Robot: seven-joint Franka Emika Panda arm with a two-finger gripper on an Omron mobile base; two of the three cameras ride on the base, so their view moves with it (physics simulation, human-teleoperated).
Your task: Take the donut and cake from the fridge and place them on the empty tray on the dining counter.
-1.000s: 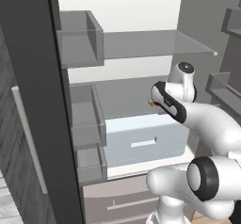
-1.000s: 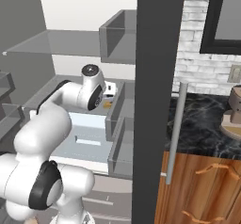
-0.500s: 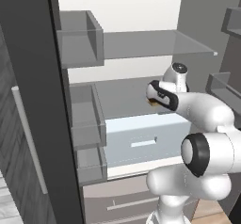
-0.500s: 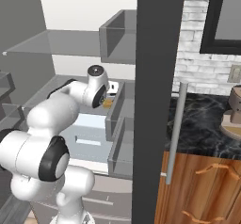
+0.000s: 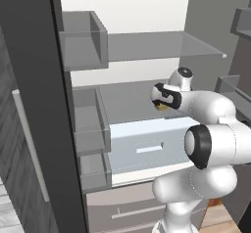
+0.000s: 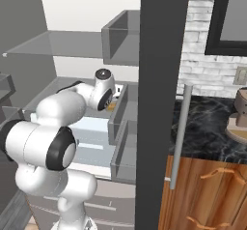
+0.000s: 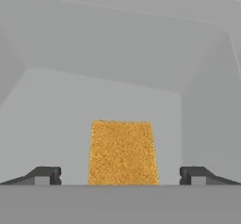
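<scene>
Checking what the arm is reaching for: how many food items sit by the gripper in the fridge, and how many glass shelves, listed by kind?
Cake, yellow-orange block between the open gripper fingertips: 1
Glass shelves in the fridge, upper and lower: 2
Total: 3

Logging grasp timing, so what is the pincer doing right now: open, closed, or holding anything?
Pincer: open, holding nothing; its fingertips stand apart on either side of the cake.
</scene>
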